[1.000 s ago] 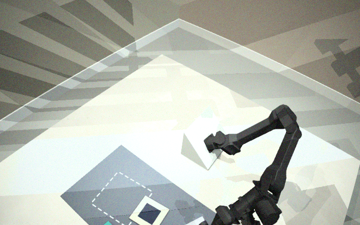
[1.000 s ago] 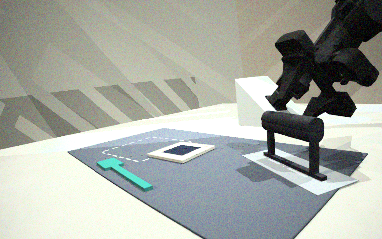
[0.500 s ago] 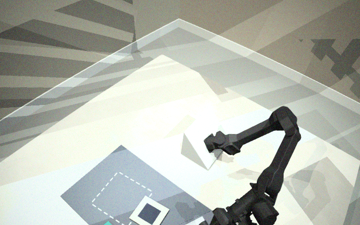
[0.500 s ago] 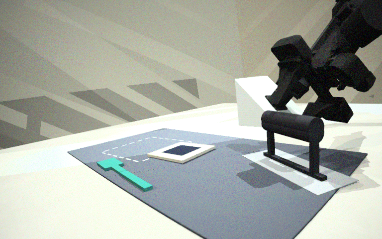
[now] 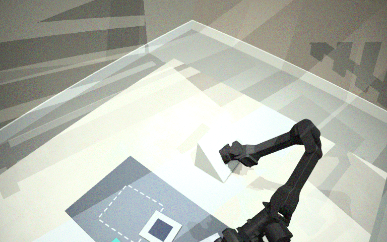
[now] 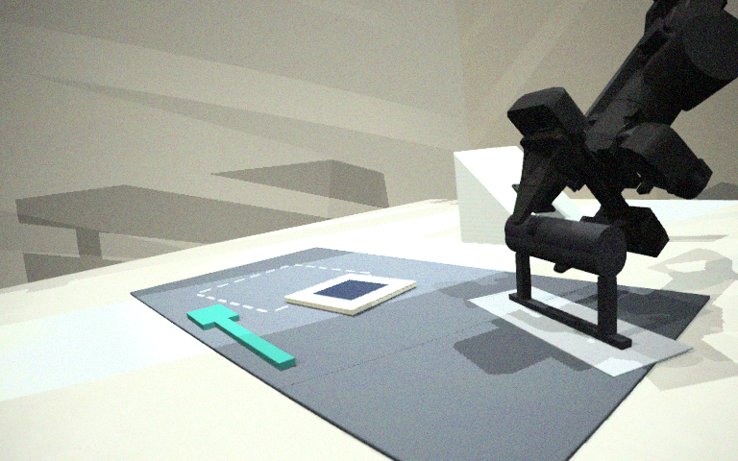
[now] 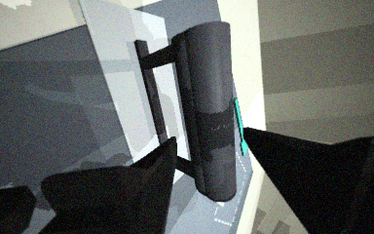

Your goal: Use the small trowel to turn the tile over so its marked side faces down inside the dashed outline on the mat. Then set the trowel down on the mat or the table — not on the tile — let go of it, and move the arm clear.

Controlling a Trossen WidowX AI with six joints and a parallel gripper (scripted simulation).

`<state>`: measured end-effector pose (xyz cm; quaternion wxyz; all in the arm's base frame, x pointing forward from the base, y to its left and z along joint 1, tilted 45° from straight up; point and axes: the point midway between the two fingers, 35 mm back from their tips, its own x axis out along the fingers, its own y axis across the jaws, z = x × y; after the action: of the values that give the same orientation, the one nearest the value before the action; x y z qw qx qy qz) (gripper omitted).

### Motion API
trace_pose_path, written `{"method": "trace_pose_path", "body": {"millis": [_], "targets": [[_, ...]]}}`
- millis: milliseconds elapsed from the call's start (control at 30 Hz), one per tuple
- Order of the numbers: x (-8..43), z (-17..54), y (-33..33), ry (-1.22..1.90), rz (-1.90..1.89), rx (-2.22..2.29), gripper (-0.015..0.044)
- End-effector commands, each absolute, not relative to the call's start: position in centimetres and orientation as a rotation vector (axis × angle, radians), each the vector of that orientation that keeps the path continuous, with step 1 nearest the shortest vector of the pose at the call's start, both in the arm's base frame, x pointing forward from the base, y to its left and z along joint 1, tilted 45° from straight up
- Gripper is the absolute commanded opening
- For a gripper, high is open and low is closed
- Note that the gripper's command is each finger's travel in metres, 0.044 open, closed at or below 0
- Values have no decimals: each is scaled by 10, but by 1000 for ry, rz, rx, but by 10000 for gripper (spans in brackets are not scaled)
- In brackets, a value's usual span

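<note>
The small trowel (image 6: 590, 348) (image 7: 209, 73) has a thin pale blade flat on the mat (image 6: 381, 391) (image 7: 39, 112) and a black cylindrical handle raised on two posts. My gripper (image 6: 551, 220) (image 7: 208, 136) is open and tilted. Its fingertips are at the handle, one on each side of it in the wrist view; contact is unclear. The cream tile (image 5: 173, 231) (image 6: 305, 298) lies flat, dark blue marked square up, over the near corner of the dashed outline (image 5: 128, 186). The tile is mostly hidden behind the handle in the wrist view.
A flat teal tool (image 5: 116, 240) (image 6: 250, 339) (image 7: 239, 119) lies on the mat beside the outline. A white wedge block (image 5: 209, 159) (image 6: 479, 206) stands on the table beyond the mat, near the arm's base.
</note>
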<state>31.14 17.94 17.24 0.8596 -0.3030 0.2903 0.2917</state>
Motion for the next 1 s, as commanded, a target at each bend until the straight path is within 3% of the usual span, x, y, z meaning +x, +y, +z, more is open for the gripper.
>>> {"method": "trace_pose_path", "body": {"millis": [0, 333, 533, 967], "targets": [[316, 166, 182, 612, 612, -637, 300], [325, 156, 186, 613, 612, -637, 300], [325, 156, 186, 613, 612, -637, 142], [325, 156, 186, 613, 612, -637, 56]]}}
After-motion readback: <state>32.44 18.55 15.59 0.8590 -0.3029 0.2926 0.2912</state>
